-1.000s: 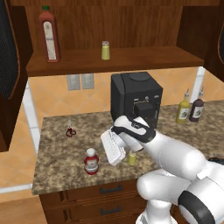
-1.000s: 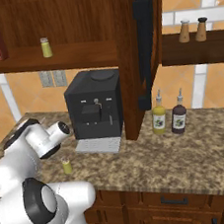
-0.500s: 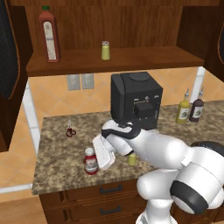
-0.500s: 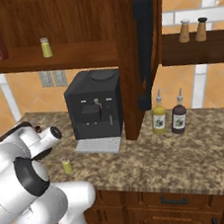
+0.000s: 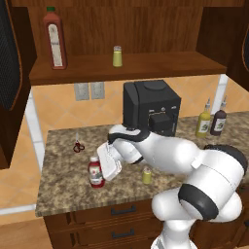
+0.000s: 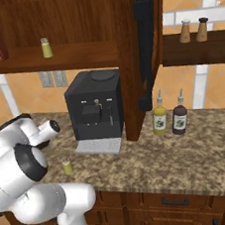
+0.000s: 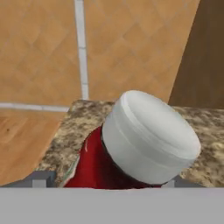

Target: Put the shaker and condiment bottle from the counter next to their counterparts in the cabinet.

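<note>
While the white two-finger gripper [image 5: 99, 171] sits low over the speckled granite counter [image 5: 63, 189], its jaws straddle the short squat red condiment bottle with white cap and white label [image 5: 96, 173]. In the hand view the white cap [image 7: 151, 136] sits right between the two grey fingertips [image 7: 40, 179]. The jaws are clamped on the bottle; the bottle is held slightly tilted just off the counter near the front edge. Label print is too small to read.

Left to right in the left base view: tall slim red sauce bottle with green cap and white label [image 5: 54, 38] on the left of the dark reddish-brown wooden cabinet shelf [image 5: 146, 65], label unreadable. Small red scissors-like item [image 5: 78, 146] on the counter back left. Red condiment bottle under the gripper. Small yellow-green shaker with grey cap [image 5: 117, 56] on the shelf, well right of the tall red bottle. Second small yellow-green grey-capped shaker [image 5: 147, 175] on the counter, just right of the gripper, in front of the black boxy coffee machine [image 5: 151, 107]. Yellow pointed-nozzle squeeze bottle [image 5: 204, 122] and dark pointed-nozzle squeeze bottle [image 5: 219, 121] stand side by side far right; labels not legible.
</note>
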Robot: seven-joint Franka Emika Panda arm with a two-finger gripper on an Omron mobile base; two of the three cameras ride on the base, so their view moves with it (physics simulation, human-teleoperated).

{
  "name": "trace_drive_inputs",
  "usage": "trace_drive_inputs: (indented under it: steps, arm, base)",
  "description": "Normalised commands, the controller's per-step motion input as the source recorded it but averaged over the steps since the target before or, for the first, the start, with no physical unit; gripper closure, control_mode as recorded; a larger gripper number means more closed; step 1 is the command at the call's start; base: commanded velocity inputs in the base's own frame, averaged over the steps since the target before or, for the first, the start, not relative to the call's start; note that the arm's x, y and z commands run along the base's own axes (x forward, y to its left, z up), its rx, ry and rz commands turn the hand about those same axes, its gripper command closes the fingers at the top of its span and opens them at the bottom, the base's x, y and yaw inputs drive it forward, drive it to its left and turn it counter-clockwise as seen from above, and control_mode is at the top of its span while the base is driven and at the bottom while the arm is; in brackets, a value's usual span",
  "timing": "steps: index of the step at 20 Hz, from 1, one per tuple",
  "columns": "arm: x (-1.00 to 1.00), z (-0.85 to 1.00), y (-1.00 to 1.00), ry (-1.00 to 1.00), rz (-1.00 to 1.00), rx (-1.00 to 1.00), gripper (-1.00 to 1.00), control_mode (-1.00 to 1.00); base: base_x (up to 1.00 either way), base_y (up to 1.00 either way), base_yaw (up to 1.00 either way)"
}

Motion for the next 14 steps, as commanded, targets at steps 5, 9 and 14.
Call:
trace_drive_inputs:
  steps: [5,9,14]
  arm:
    - [-0.49,1.0,0.26,-0.11,0.08,0.01,1.0,-1.0]
    - [-0.57,1.0,0.01,-0.12,0.0,-0.04,1.0,-1.0]
    - [-0.26,1.0,-0.05,-0.09,0.0,-0.01,1.0,-1.0]
  base:
    - [0.0,0.0,0.0]
    - [0.0,0.0,0.0]
    - [0.0,0.0,0.0]
